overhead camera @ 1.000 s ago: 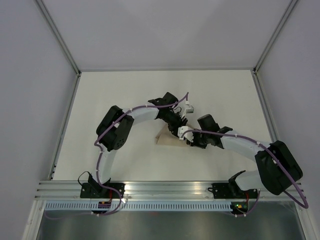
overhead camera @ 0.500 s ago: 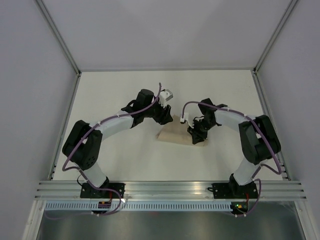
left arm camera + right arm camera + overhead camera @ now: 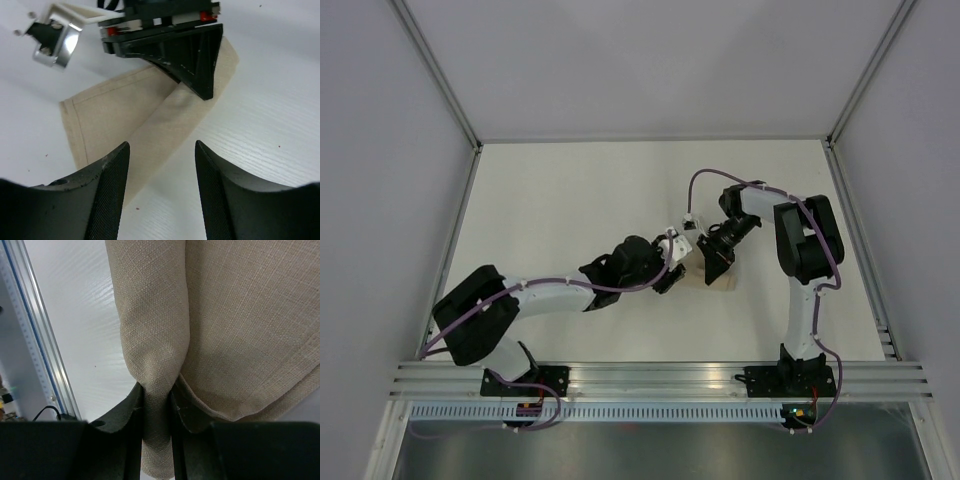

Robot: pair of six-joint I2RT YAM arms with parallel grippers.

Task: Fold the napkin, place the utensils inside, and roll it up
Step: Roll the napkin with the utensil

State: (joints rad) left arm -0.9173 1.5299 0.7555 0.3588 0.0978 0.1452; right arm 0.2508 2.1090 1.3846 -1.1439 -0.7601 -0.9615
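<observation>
Overhead view, and both arms meet just right of the middle of the white table [image 3: 570, 190]. The left arm stretches in low from the lower left corner, and the right arm stands tall on the right side and bends back toward the centre.

Between them lies the napkin [image 3: 722, 281], only a small tan patch showing under the black hardware. The left claw [image 3: 672, 272] sits just beside its left end, and the right claw [image 3: 717, 260] is directly over it.

On the left wrist camera, the left claw [image 3: 161, 150] has its two dark fingers [image 3: 112, 180] spread apart at the bottom of the frame, nothing held. The napkin [image 3: 115, 110] runs between and beyond them as a folded strip, from lower left to upper right, flat on the table with a stitched hem along its left edge. At the top of the frame the right claw [image 3: 192, 75] comes down as a black wedge onto the far end of that strip.

The right wrist camera has the close-up: the right claw [image 3: 157, 400] is pinched tight on a rolled ridge of the napkin [image 3: 240, 315], fingers nearly together with the cloth bunched between them. The rest of the tan weave fills the upper right of the frame. White table and a metal rail [image 3: 30, 340] run down the left side.
</observation>
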